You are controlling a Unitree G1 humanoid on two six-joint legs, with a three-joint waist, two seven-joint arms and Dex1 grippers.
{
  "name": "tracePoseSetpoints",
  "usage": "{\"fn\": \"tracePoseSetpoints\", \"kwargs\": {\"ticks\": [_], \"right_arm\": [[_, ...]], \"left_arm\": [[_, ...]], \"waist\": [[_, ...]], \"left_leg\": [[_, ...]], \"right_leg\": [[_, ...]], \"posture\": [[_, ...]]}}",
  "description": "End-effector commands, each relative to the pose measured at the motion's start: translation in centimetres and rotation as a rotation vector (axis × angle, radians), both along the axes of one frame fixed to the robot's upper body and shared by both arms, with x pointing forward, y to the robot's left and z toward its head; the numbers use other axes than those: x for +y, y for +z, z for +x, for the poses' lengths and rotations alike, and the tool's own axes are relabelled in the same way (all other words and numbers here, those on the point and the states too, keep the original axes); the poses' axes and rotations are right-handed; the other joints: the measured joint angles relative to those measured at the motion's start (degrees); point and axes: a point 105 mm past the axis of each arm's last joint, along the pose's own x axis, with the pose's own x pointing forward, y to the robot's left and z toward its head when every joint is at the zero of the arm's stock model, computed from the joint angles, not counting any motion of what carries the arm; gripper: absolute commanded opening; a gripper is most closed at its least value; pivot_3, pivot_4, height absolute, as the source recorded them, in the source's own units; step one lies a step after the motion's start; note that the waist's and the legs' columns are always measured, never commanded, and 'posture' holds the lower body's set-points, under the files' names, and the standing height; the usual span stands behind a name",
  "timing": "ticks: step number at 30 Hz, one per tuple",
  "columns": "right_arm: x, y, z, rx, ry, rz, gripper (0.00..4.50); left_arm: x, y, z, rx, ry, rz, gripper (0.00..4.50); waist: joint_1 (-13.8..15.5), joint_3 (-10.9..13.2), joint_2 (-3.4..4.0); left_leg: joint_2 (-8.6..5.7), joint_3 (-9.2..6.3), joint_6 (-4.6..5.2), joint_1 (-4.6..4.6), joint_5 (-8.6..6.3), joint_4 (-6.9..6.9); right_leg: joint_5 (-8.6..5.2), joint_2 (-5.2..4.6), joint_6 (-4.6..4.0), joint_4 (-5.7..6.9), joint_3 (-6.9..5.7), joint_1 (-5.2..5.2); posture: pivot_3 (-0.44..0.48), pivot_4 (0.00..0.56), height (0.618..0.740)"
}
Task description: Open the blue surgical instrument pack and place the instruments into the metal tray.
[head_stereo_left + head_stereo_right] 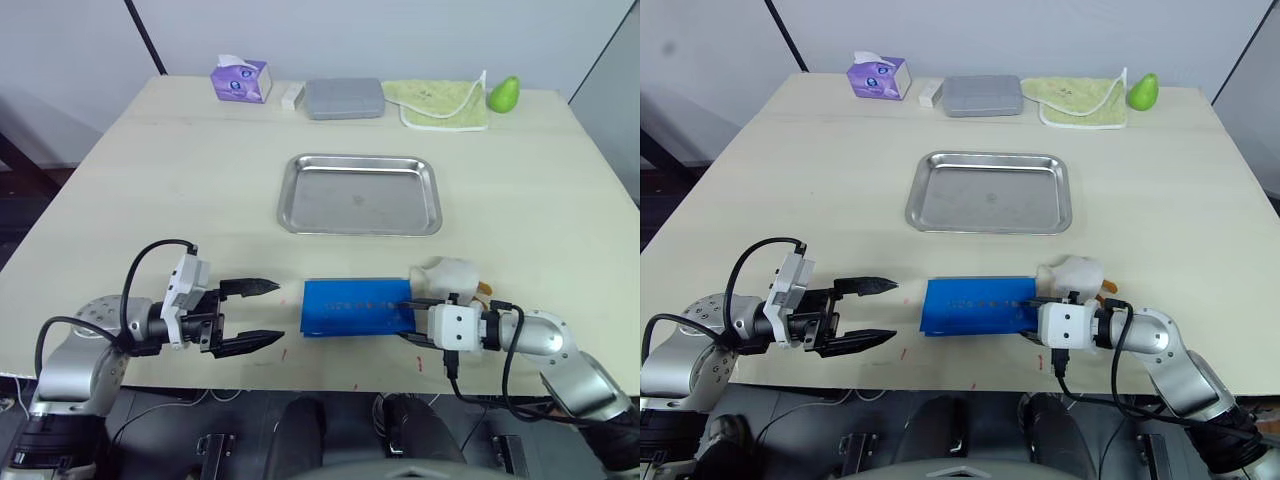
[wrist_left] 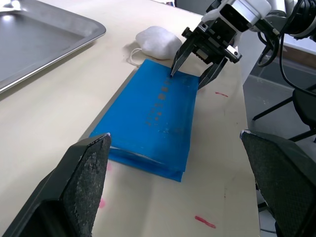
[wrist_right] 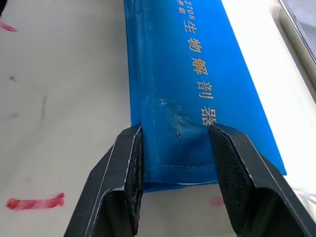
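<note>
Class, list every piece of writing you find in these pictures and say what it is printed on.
"2708 生物解剖器": partly cut off, pale print on the blue pack, which lies closed with the right pincer at its end.
Tissue box: its pattern is too small to read.
Tray and grey case: no writing.

A broad pale-beige wooden surface (image 1: pixel 200 190) fills the room's middle — behind it a plain light-grey wall (image 1: pixel 350 35), crossed by a slanting black pole (image 1: pixel 146 38); soft, even light, dark floor at left.
</note>
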Motion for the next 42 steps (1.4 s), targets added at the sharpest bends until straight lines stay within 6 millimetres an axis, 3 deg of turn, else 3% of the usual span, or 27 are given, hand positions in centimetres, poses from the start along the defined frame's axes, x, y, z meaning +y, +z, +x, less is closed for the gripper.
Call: {"fn": "tracePoseSetpoints", "kwargs": {"ticks": [1,2,5,6,8,14,24,33,38,42], "right_arm": [[-0.1,-0.1,0.1,-0.024,-0.003,0.005,2.11],[-0.1,-0.2,0.1,-0.024,-0.003,0.005,2.11],[0.0,-0.9,0.0,-0.007,-0.004,0.012,1.34],[0.1,-1.0,0.0,-0.005,-0.004,0.013,0.72],[0.1,-1.1,0.1,-0.004,-0.002,0.016,0.04],[-0.1,-0.7,0.2,-0.005,0.002,0.024,0.04],[0.0,3.7,-0.7,0.232,0.076,0.142,0.04],[-1.0,5.6,1.3,0.469,0.074,0.134,0.04],[-1.4,6.6,1.4,0.635,0.109,0.141,0.04],[-1.9,6.7,2.7,0.695,0.098,0.127,0.04]], "left_arm": [[-0.2,0.3,-0.1,-0.027,-0.015,0.001,4.50],[-0.2,0.3,-0.1,-0.027,-0.015,0.000,4.50],[-0.3,0.1,-0.2,-0.026,-0.014,-0.004,4.50],[-0.3,0.1,-0.2,-0.027,-0.013,-0.005,4.50],[-0.4,0.0,-0.2,-0.029,-0.012,-0.006,4.50],[-0.4,-0.5,-0.4,-0.028,-0.001,-0.016,4.50],[-0.1,-0.3,0.0,-0.068,0.076,-0.099,4.50],[0.0,-0.2,-0.4,-0.096,0.072,-0.103,4.50],[0.3,-0.1,-0.7,-0.090,0.083,-0.095,4.50],[0.5,0.3,-0.7,-0.096,0.090,-0.114,4.50]], "waist": [[0.00,0.00,0.00],[0.00,0.00,0.00],[-0.01,0.00,0.00],[-0.02,0.00,0.00],[-0.09,-0.01,-0.01],[-0.09,-0.02,-0.01],[0.08,0.00,0.01],[0.05,-0.01,0.00],[0.03,0.00,0.01],[-0.01,0.00,0.01]], "left_leg": [[0.00,0.00,0.00,0.01,0.00,0.00],[0.00,0.00,0.00,0.01,0.00,0.00],[0.00,0.00,0.00,0.01,0.00,0.00],[0.00,0.00,0.00,0.02,0.00,0.00],[0.01,0.00,0.00,0.03,0.00,0.00],[0.02,0.01,0.00,0.04,0.00,0.00],[0.01,0.04,0.00,0.03,0.00,0.02],[0.01,0.03,0.00,0.02,0.00,0.01],[0.01,0.00,0.00,0.01,0.00,0.01],[0.01,0.00,0.00,0.01,0.00,0.01]], "right_leg": [[0.00,0.00,0.00,0.00,0.00,0.00],[0.00,0.00,0.00,0.01,0.00,0.00],[0.00,0.00,0.00,0.01,0.00,0.00],[0.00,0.00,0.00,0.01,0.00,0.01],[0.00,0.01,0.00,0.02,0.01,0.01],[0.00,0.03,-0.01,0.03,0.02,0.01],[0.01,0.01,0.00,0.03,0.04,0.01],[0.01,0.00,-0.01,0.02,0.03,0.01],[0.01,-0.01,-0.01,0.03,-0.01,0.01],[0.01,0.00,-0.01,0.02,0.00,0.00]], "posture": [[0.000,0.150,0.740],[0.000,0.150,0.740],[0.000,0.150,0.740],[0.000,0.150,0.740],[0.000,0.150,0.740],[0.000,0.150,0.740],[0.000,0.150,0.740],[0.000,0.150,0.740],[0.000,0.150,0.740],[0.000,0.150,0.740]]}}
